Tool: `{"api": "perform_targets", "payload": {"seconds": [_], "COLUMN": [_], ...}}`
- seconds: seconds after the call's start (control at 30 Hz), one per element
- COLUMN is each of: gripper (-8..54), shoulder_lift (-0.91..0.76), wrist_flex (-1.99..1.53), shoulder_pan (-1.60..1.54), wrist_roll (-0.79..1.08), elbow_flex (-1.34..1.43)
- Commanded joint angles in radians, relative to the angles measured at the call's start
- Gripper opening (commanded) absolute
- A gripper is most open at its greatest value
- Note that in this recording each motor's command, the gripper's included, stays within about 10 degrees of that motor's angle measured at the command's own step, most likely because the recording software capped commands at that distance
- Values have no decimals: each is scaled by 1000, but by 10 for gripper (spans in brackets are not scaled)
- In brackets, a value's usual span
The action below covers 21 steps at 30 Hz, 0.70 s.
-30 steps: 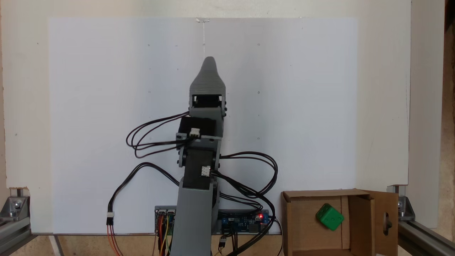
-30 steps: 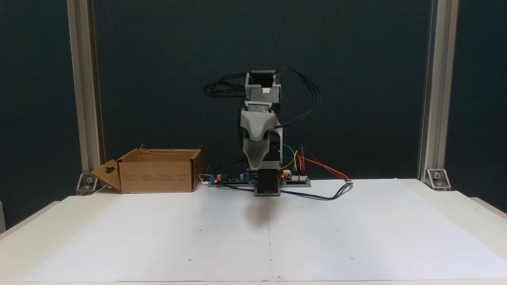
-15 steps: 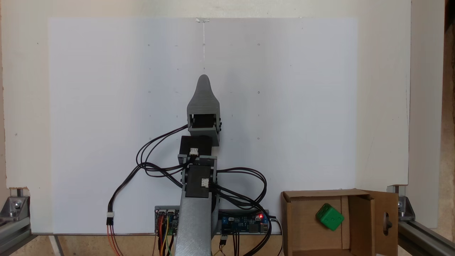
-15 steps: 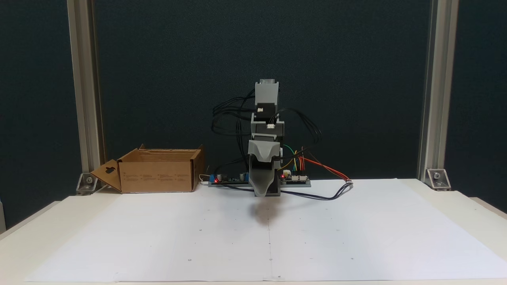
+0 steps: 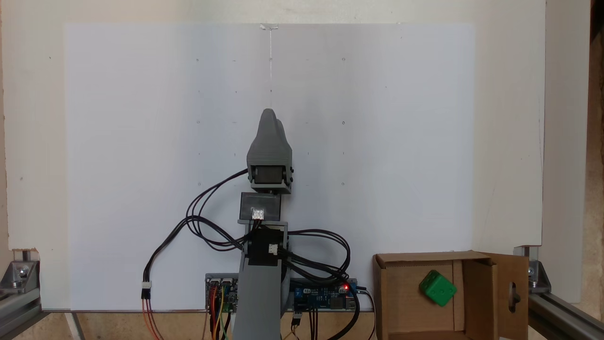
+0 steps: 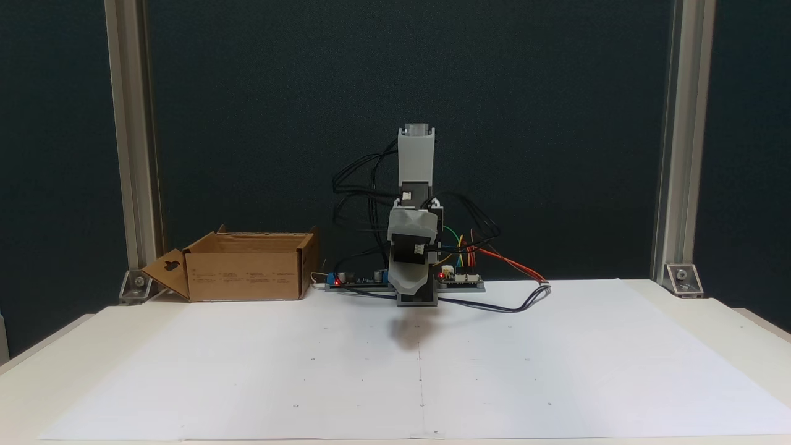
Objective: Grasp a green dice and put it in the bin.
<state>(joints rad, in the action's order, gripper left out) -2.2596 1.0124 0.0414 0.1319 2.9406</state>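
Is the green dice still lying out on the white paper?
No, the green dice sits on the floor of the bin, off the white paper.

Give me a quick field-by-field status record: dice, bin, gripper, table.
green dice: lying inside the bin, not held
bin: cardboard box with flaps up, at the lower right in a fixed view; at the left, beside the arm's base, in a fixed view
gripper: over the white paper, apart from the bin, nothing seen in it; jaws overlap in both fixed views, so open or shut is unclear
white paper: bare around the gripper
task state: dice already in bin
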Motion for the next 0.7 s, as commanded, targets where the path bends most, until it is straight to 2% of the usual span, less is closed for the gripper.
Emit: {"api": "perform_targets", "payload": {"seconds": [0.0,0.2,0.67], "gripper": [440,440,444], "shoulder_lift": [-106,-106,-107], "wrist_flex": [165,383,502], "shoulder_pan": [-2,-5,-3], "wrist_roll": [-41,-41,-38], "elbow_flex": [5,57,184]}}
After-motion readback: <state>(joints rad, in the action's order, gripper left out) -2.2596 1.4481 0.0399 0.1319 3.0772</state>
